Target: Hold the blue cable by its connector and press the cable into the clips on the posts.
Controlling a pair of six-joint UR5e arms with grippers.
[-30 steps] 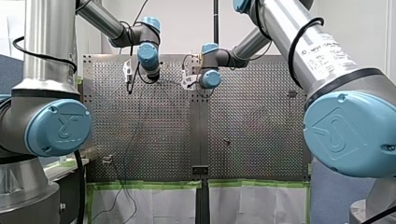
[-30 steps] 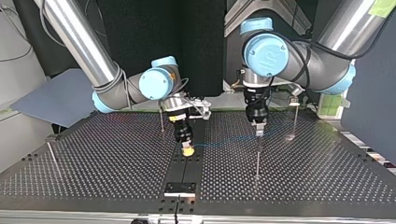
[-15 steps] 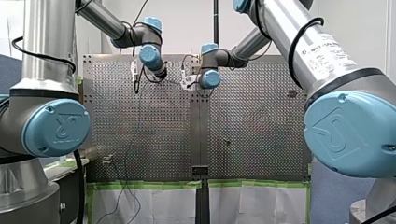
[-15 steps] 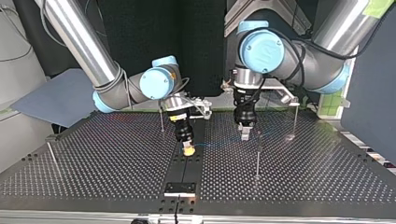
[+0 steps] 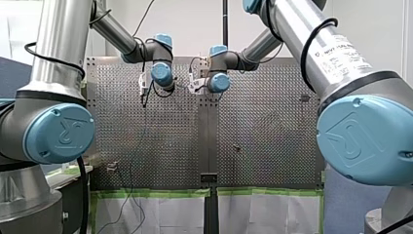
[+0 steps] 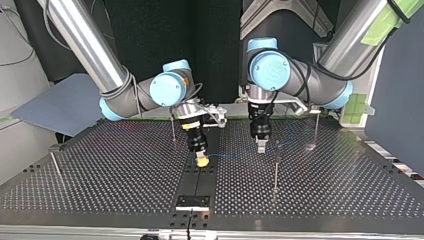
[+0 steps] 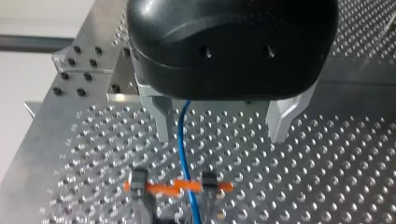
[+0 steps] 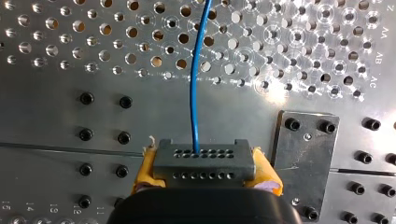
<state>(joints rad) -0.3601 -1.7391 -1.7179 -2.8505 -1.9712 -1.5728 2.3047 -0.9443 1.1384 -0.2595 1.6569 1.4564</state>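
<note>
Though gripped at its connector, blue cable appears clipped only at near post
Near post seemingly has cable in its clip; right end effector clamps connector above counter; left end effector spread astride cable; far posts bare; pressing left to do there.

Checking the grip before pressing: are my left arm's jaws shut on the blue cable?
No, the left gripper has its jaws apart, and the blue cable passes between them unclamped.

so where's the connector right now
In the right wrist view the grey connector sits clamped between the yellow pads of my right tool, with the blue cable running out ahead over the perforated table.
</note>
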